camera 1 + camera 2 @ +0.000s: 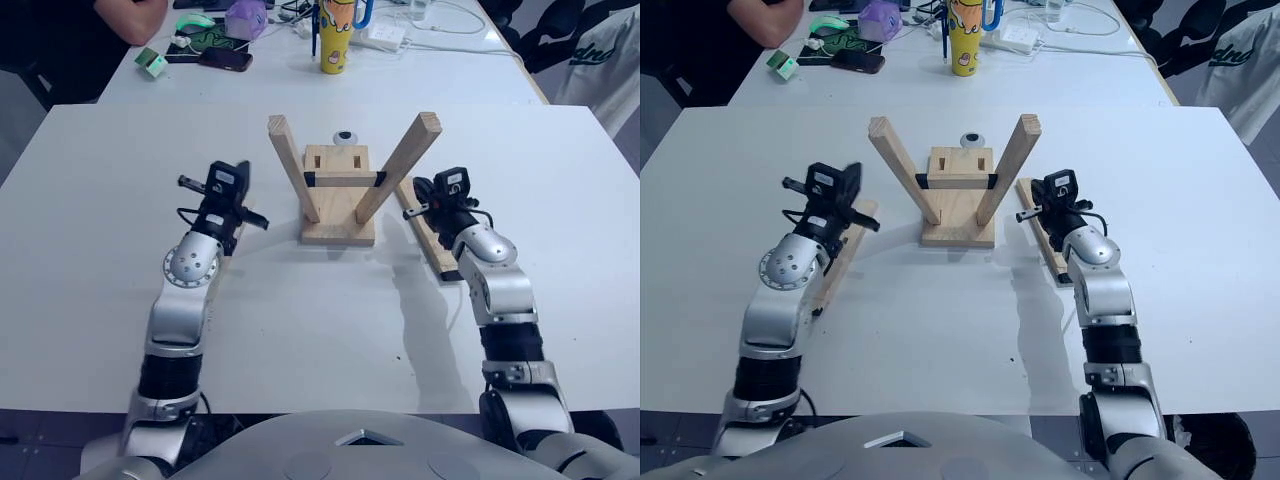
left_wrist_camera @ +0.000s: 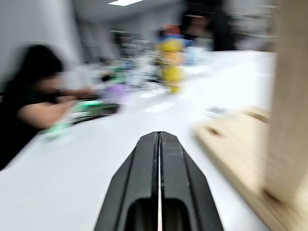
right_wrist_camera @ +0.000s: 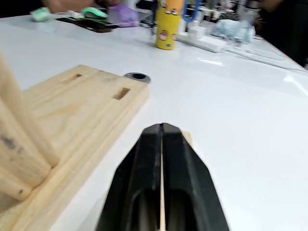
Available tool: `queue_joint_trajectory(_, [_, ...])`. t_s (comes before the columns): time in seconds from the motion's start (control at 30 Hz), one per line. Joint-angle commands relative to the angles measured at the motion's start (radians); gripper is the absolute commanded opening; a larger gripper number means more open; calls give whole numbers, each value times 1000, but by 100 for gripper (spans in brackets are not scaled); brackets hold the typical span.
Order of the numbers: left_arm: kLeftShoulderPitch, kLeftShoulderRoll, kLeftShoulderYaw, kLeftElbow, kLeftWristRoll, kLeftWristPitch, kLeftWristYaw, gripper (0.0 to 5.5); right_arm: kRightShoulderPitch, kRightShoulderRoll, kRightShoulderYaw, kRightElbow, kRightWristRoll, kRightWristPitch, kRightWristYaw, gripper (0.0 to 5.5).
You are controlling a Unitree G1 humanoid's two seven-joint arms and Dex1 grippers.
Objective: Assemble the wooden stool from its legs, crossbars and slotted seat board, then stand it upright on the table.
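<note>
- My left gripper (image 2: pixel 159 139) has its fingers pressed together with nothing between them, and it hovers low over the table (image 1: pixel 90 210).
- A loose wooden piece (image 1: pixel 845 248) lies flat just beneath and behind that gripper, running back under the forearm. I judge it light, stiff and smooth, so I'd pinch it across its narrow width near mid-length to stop it from swinging.
- Ahead and to the inner side of the left gripper lies the slotted seat board (image 1: pixel 338 235), flat on the table between the two grippers.
- Two legs rise from the board in a V, the left leg (image 1: pixel 295 170) and the right leg (image 1: pixel 400 165), tied by a crossbar (image 1: pixel 345 180).
- This part-built frame looks rigid but top-heavy. I expect the joints are only a push fit, so I'd hold it by the board's edge or low on a leg, not by the leg tops.
- A second loose piece (image 1: pixel 1042 238) lies directly under my right gripper, just beside the board's edge.
- My right gripper (image 3: pixel 161 130) is likewise closed on nothing, and I'd have to spread its fingers before taking that piece.
</note>
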Motion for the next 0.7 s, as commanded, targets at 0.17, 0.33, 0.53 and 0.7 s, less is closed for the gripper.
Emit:
queue_joint_trajectory(0.17, [-66,368,-232,53,32,-6,-511,3,-214,-23,73,329,0,-223,263,0])
queue_joint_trajectory(0.33, [-140,306,-343,145,107,-47,-504,3,-221,-13,138,361,-11,-261,373,0])
queue_joint_trajectory(0.53, [-181,217,-435,243,249,-56,-395,3,-195,7,200,327,-18,-262,439,0])
queue_joint_trajectory(0.7, [-183,189,-438,266,320,-28,-336,3,-169,40,261,272,-15,-251,493,0])
